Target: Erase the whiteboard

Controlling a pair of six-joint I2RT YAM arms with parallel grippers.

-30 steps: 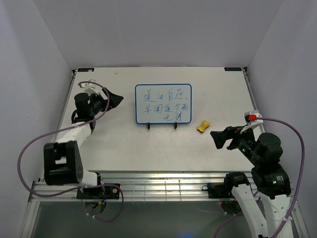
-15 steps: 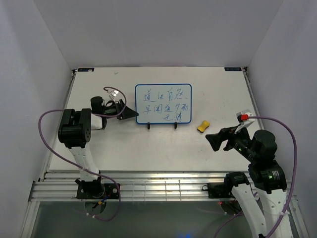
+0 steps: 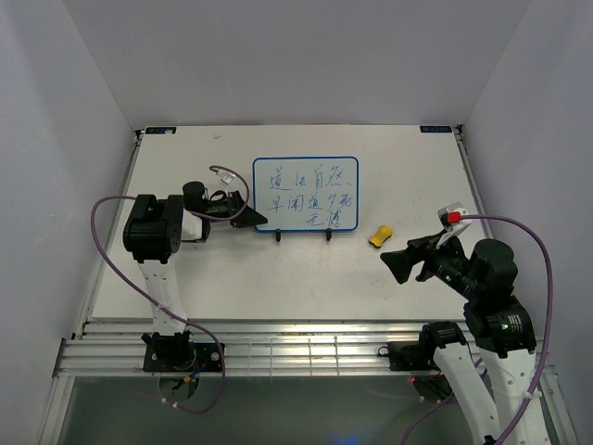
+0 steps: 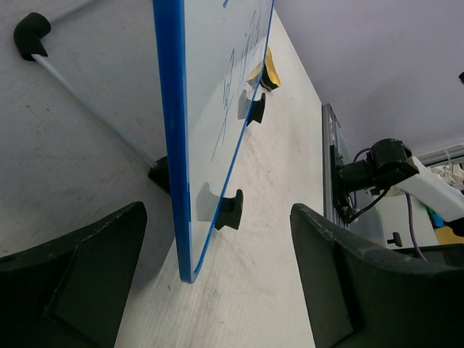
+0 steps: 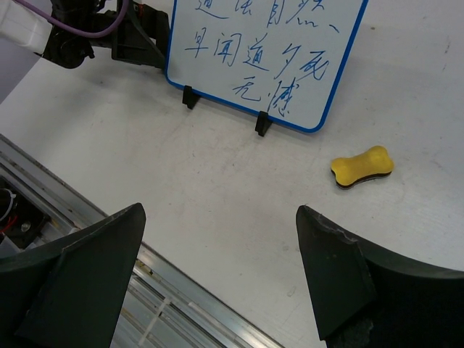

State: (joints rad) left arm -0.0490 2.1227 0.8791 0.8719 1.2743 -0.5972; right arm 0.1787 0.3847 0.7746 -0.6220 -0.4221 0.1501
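Observation:
The whiteboard, white with a blue frame, two black feet and blue handwriting, stands at the table's middle. It shows edge-on in the left wrist view and face-on in the right wrist view. My left gripper is open, its jaws on either side of the board's left lower corner, not touching it. A yellow bone-shaped eraser lies right of the board, also in the right wrist view. My right gripper is open and empty, in front of and to the right of the eraser.
The table's metal front rail runs along the near edge. White walls close in the back and both sides. Purple cables loop from both arms.
My left arm swung right and forward until its open jaws reached the whiteboard's left edge. My right gripper shifted slightly left toward the eraser.

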